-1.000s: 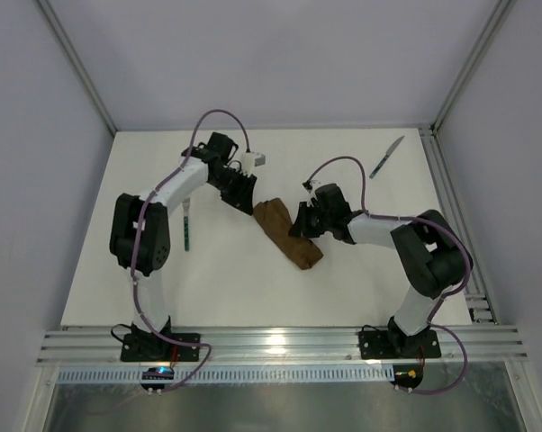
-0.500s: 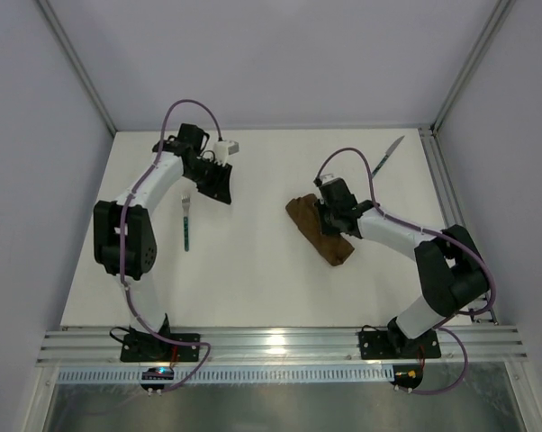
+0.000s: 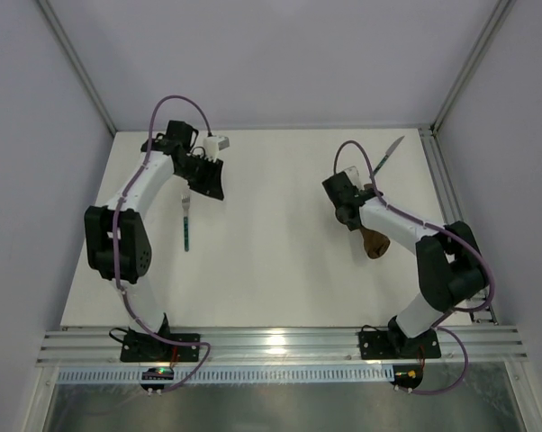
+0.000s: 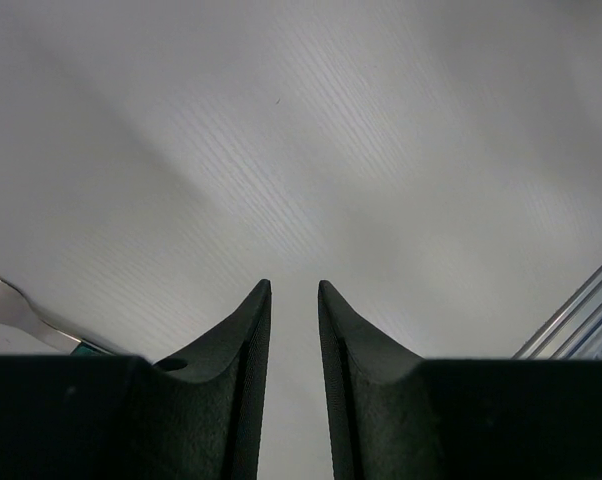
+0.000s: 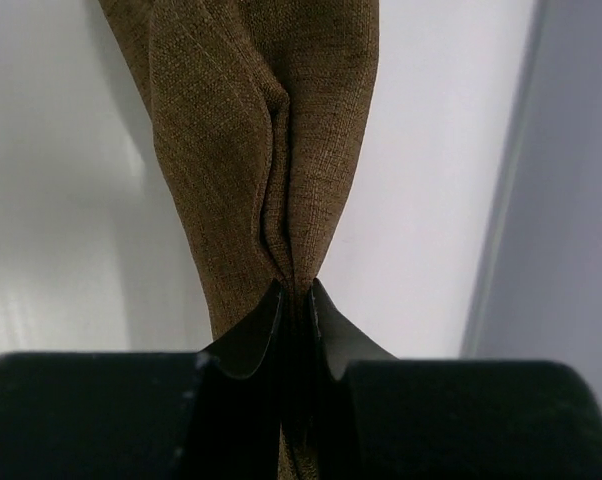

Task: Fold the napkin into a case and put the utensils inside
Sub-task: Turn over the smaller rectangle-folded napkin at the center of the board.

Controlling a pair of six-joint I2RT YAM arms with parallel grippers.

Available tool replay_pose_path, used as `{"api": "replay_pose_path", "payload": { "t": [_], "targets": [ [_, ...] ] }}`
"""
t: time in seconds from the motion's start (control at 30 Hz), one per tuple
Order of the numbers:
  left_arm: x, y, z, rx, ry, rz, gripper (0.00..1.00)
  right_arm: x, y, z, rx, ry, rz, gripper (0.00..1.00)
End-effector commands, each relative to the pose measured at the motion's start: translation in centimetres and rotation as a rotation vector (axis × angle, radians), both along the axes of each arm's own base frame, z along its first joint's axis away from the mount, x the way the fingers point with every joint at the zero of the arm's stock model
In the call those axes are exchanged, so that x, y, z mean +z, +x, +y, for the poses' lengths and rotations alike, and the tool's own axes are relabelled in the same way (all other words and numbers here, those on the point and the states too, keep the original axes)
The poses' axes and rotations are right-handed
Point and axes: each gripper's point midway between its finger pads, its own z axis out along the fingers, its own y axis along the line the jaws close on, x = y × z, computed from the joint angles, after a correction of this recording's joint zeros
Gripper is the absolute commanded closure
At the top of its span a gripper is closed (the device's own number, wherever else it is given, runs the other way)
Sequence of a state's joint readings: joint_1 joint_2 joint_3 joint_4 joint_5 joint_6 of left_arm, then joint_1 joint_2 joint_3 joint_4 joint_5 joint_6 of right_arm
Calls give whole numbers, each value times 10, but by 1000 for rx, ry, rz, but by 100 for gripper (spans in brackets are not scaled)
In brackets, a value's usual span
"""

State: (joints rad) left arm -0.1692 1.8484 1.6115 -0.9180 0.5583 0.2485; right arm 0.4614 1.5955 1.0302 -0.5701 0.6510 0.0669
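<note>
Now: the right gripper [image 5: 296, 292] is clenched on a gathered edge of the napkin [image 5: 261, 150], and the cloth puckers into a ridge where the jaws bite.
Napkin place: it is on the right side of the table [image 3: 271, 261], mostly hidden under the right forearm from above, with only a brown end showing below that arm. Whether it rests on the table or hangs clear cannot be told.
Napkin shape: it looks like a bunched, narrow strip, and no neat case with an open mouth is visible.
Left gripper [image 4: 293, 292]: the jaws stand a narrow gap apart with nothing between them, over bare table at the far left.
Fork [image 3: 187, 225]: it lies flat just on the near side of the left gripper, tines toward the far edge, untouched.
Knife [image 3: 388, 155]: it lies by the far right corner, well apart from the fork and beyond the right gripper, untouched.
Napkin handling: it is probably light, soft and limp, so it will sag and lose its folds when lifted. The matte weave should hold well. Best taken at an edge or corner, pinching all layers together.
Utensil handling: they look stiff, slim and low on the table, and likely slippery at the metal. Best taken across the handle.
Risk: a pinch on one layer alone could pull the folds apart.
</note>
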Motion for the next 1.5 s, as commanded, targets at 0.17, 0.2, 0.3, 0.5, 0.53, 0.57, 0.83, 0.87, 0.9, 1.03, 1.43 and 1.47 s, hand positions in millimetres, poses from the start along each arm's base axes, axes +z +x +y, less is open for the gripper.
{"api": "replay_pose_path", "payload": {
  "t": [0.17, 0.2, 0.3, 0.5, 0.53, 0.57, 0.83, 0.87, 0.9, 1.03, 1.43, 1.47],
  "targets": [
    [24, 5, 10, 5, -5, -64, 73, 56, -10, -79, -139, -587, 24, 96],
    [24, 6, 10, 5, -7, -67, 73, 56, -11, -81, -143, -626, 32, 96],
    [26, 8, 13, 9, -10, -71, 73, 49, -13, -85, -156, -713, 72, 96],
    [26, 8, 17, 17, -15, -71, 72, -4, -3, -43, -40, -769, 154, 96],
    [25, 7, 19, 22, -14, -69, 73, -9, -6, -30, -2, -777, 169, 96],
    [26, 7, 19, 23, -16, -70, 73, -13, -2, -17, 5, -751, 154, 96],
    [24, 6, 19, 24, -18, -63, 72, -67, -3, 68, 161, -589, 201, 96],
    [25, 6, 19, 24, -19, -63, 72, -69, -1, 75, 167, -573, 199, 96],
    [25, 6, 19, 23, -18, -64, 72, -72, -2, 82, 182, -563, 201, 96],
    [24, 6, 19, 24, -19, -63, 72, -83, -6, 104, 228, -524, 207, 96],
    [21, 5, 14, 29, -47, -35, 72, -106, -25, 177, 363, -452, 202, 78],
    [21, 4, 14, 27, -48, -34, 72, -106, -26, 183, 370, -442, 195, 76]
  ]
}}
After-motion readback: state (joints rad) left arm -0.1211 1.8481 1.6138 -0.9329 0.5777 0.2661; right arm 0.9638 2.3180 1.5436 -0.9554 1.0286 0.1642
